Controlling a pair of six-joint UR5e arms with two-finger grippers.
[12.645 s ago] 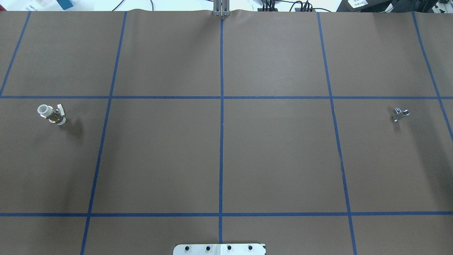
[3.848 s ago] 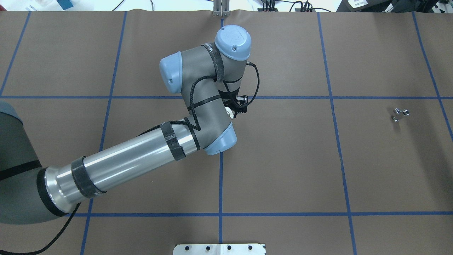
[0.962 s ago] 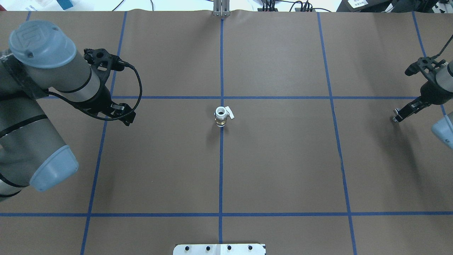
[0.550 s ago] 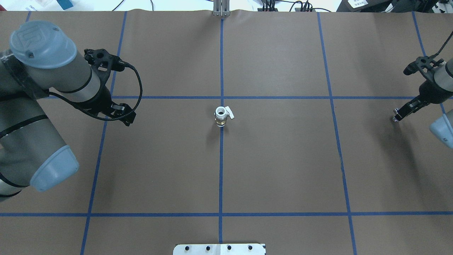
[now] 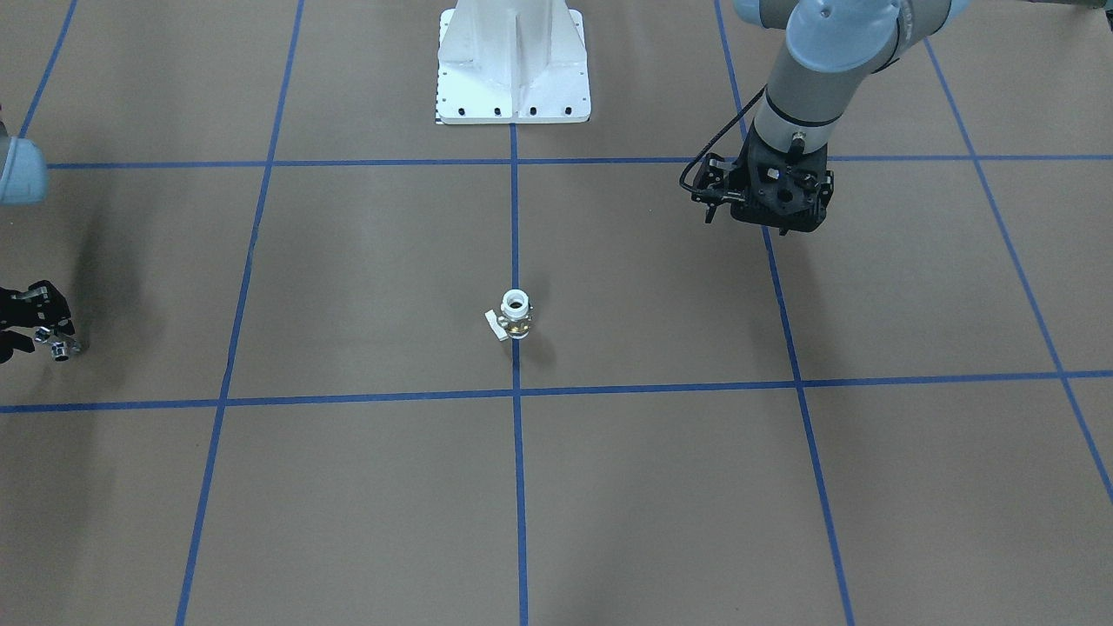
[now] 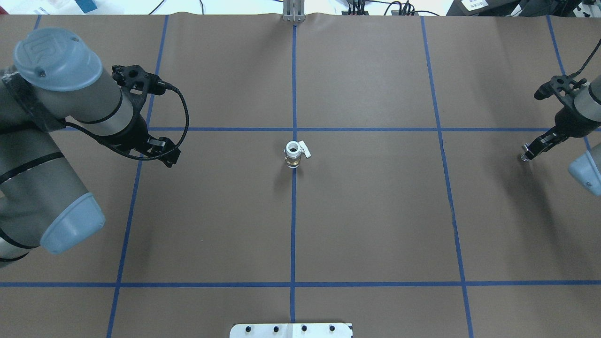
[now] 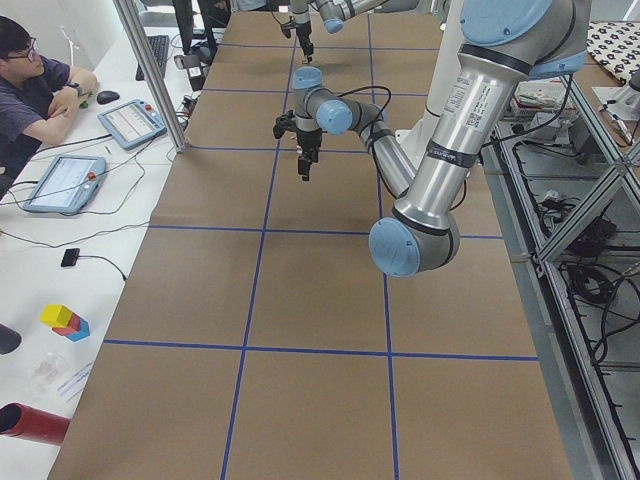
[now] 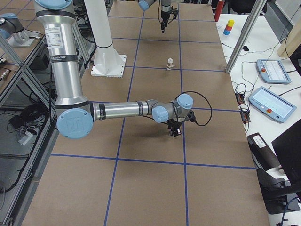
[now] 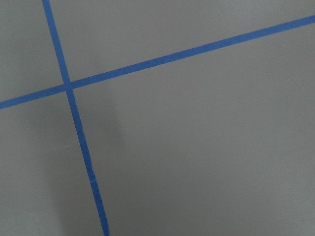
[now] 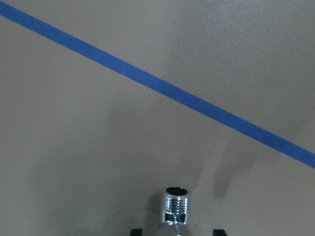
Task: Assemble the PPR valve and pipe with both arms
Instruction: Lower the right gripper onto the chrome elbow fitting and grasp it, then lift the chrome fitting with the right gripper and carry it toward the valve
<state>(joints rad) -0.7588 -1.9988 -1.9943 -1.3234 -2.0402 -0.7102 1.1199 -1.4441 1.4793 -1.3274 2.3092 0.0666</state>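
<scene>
Upright valve (image 6: 293, 154) mid-table; pipe (image 10: 174, 206) far right

The pale blue joint cap (image 6: 56, 58) of the left arm (image 6: 28, 188), upper left in the overhead view, bears an embossed "UR" mark. Lettering along the right arm (image 8: 60, 56) is too small to read.

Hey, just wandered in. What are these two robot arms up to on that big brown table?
They are meant to join a valve and a small metal pipe. The valve stands upright, untouched, on the blue centre line of the table. The left pincer hangs open and empty off to one side. At the far opposite side the right pincer is down around the shiny pipe. It has not clamped it yet.
</scene>
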